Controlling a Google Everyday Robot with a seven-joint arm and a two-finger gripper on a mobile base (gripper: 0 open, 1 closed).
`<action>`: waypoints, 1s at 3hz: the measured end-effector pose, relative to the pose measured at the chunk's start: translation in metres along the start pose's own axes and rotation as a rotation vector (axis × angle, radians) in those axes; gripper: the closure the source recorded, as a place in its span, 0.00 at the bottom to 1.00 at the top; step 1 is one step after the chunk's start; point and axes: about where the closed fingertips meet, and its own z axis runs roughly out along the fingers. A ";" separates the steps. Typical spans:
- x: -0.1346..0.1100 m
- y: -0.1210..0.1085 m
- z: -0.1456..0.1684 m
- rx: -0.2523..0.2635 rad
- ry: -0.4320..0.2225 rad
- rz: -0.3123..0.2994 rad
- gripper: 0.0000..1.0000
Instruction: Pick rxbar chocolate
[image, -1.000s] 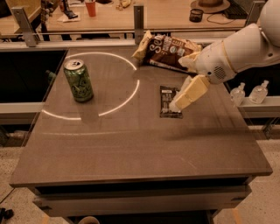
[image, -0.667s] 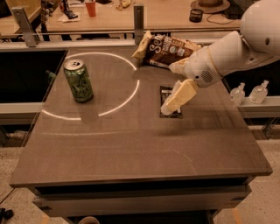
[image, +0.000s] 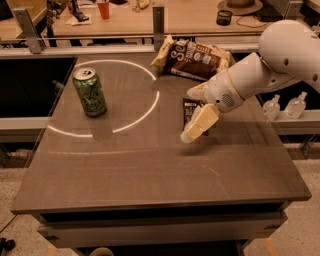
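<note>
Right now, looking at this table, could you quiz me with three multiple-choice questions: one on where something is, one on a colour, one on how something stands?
1. Where is the gripper?
A) at the near left corner of the table
B) just above the rxbar chocolate
C) down by the floor

2. What colour is the can?
A) green
B) red
C) blue

3. How is the can placed?
A) on its side
B) crushed flat
C) upright

Answers:
1 B: the gripper hangs over the dark bar right of the table's middle and hides part of it.
2 A: the can's wall is green with pale markings.
3 C: the can's silver top faces up and it stands on its base, on the left part of the table.
</note>
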 end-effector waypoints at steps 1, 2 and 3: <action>0.013 0.000 0.006 -0.007 0.004 -0.001 0.00; 0.027 -0.014 0.006 0.030 -0.002 -0.021 0.00; 0.038 -0.032 0.000 0.077 -0.008 -0.045 0.00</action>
